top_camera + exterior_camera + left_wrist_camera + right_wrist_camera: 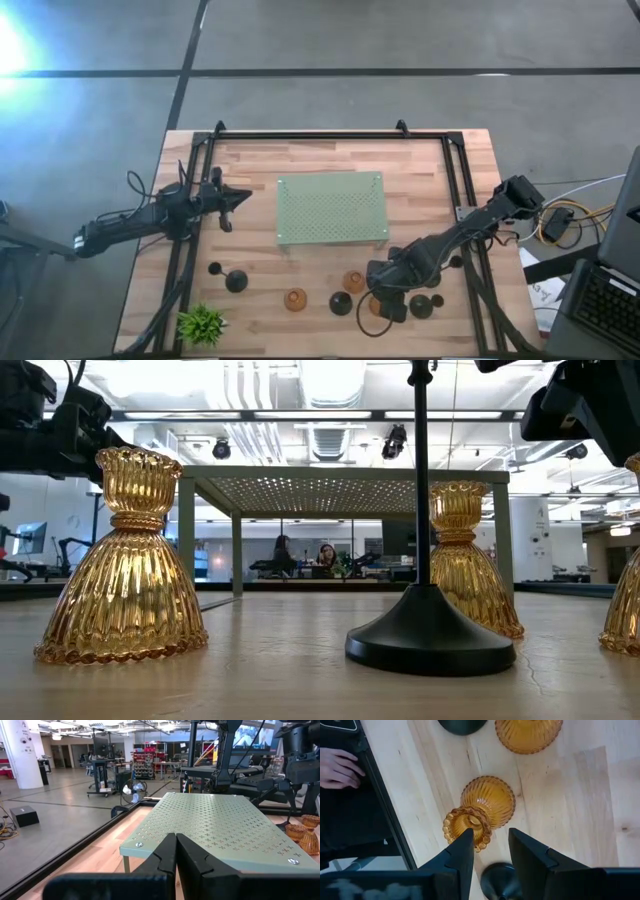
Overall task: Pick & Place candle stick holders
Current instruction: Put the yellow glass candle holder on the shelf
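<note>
Pale green perforated metal mat [331, 208] bare: no holders placed, all seven judged left. Right claw [490, 851] spread, above ribbed amber glass candle holder [482, 807] near mat's front-right corner. Left claw [176, 851] pressed together, empty, left of mat.

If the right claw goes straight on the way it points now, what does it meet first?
Most likely the amber candle holder standing beneath the open right claw, meeting its beaded rim first; depth is uncertain.

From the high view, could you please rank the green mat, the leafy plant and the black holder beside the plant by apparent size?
1. Pale green perforated mat, by far the largest.
2. Leafy plant.
3. Black holder, smaller, though not by much.
</note>
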Robot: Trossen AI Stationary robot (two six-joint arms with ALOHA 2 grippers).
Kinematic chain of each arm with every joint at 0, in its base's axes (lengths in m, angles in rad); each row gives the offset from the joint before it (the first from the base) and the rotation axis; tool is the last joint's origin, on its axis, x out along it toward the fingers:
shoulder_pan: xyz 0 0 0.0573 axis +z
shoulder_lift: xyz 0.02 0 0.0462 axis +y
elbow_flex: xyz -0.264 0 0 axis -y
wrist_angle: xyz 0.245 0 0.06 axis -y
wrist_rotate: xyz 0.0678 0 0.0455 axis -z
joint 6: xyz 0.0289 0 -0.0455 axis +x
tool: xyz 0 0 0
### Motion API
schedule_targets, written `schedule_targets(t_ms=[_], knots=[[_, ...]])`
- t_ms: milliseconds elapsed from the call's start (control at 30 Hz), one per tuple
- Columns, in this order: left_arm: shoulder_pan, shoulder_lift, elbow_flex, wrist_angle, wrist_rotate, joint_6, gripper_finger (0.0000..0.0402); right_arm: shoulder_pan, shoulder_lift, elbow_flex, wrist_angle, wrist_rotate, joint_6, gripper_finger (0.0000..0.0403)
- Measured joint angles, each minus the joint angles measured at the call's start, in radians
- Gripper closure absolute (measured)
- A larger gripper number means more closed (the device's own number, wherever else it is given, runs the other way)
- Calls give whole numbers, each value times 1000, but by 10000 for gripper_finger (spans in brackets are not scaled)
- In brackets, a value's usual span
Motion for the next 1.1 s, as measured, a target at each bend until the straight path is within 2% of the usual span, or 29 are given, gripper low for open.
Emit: schedule_targets(t_ms=[167, 433, 533, 667, 733, 933, 1100], knots=[[0, 0, 0, 0, 0, 0, 388, 7, 0, -29, 57, 0, 2, 284], [0, 0, 0, 0, 0, 0, 388, 8, 0, -86, 84, -4, 4, 307], [0, 0, 0, 0, 0, 0, 388, 8, 0, -94, 84, -4, -2, 329], [0, 0, 0, 0, 0, 0, 388, 7, -2, -96, 93, -33, -28, 380], [0, 0, 0, 0, 0, 0, 388, 6, -4, -92, 91, -48, -46, 383], [0, 0, 0, 0, 0, 0, 388, -14, -17, -25, 65, -148, -129, 388], [0, 0, 0, 0, 0, 0, 388, -65, -17, 109, -115, -164, -251, 389]])
